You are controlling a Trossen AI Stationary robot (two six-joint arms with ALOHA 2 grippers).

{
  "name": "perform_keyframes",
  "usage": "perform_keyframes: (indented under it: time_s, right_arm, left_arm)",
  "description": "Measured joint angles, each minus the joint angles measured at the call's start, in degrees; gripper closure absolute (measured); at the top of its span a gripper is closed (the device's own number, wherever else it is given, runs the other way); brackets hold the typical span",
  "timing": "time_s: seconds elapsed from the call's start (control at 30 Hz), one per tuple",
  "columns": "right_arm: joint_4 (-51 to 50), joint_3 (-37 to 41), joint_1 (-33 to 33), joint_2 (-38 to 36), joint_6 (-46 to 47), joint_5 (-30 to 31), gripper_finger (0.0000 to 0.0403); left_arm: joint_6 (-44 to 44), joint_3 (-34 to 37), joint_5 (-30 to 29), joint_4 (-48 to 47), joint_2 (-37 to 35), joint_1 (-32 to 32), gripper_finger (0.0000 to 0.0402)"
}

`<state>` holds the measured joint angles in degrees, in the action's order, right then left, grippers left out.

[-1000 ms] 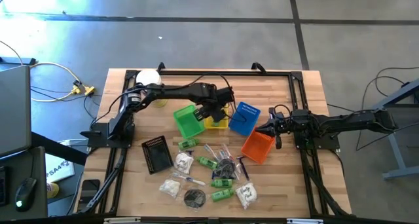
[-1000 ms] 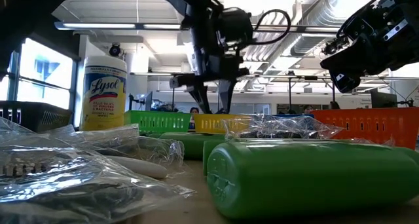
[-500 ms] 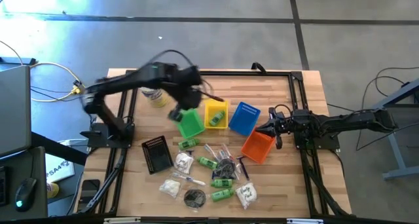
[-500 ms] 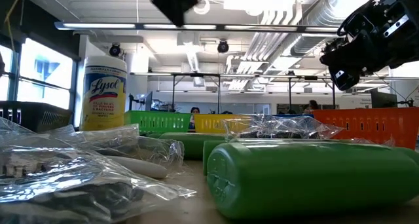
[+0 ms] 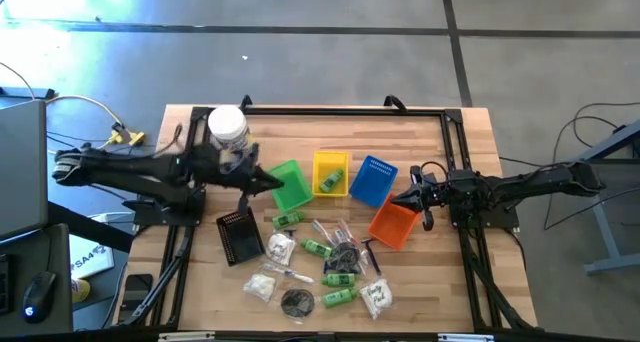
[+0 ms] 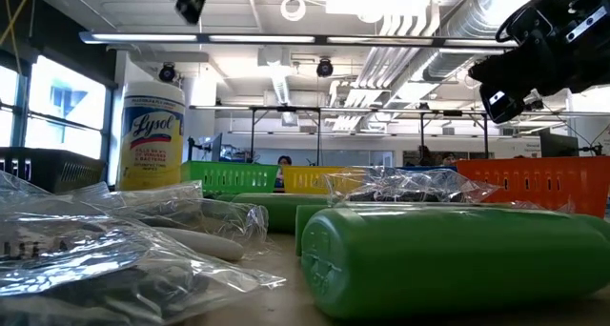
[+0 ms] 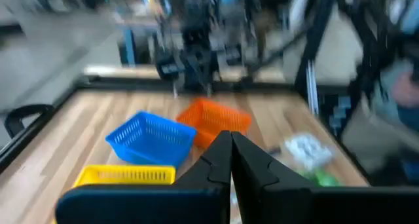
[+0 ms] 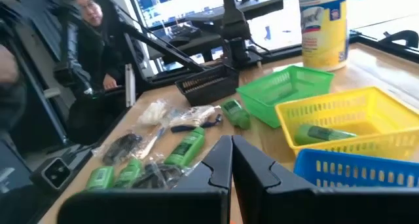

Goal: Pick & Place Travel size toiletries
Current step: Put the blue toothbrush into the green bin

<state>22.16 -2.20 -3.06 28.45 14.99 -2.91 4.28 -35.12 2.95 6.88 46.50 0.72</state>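
Toiletries mostly lie loose on the table, in a heap just in front of the yellow basket. The left pincer is pressed shut with nothing in it, out beside the green basket, left of the yellow one. The right pincer is also shut and empty, over by the orange basket. One green bottle sits inside the yellow basket. I think the job is only just started. Bottles, white packets and dark pouches need sorting.
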Motion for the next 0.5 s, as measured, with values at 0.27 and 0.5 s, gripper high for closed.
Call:
perform_keyframes:
  time_s: [0.27,0.5]
  right_arm:
    - [0.4,0.01,-1.08,0.07,-0.24,3.25,0.0401]
    - [1.18,0.02,-1.08,0.07,-3.67,3.03,0.0401]
  left_arm:
    - [0.52,16.97,-10.97,8.87,-8.63,1.93,0.0401]
    - [-8.77,17.12,-11.47,0.88,-17.34,0.4,0.0401]
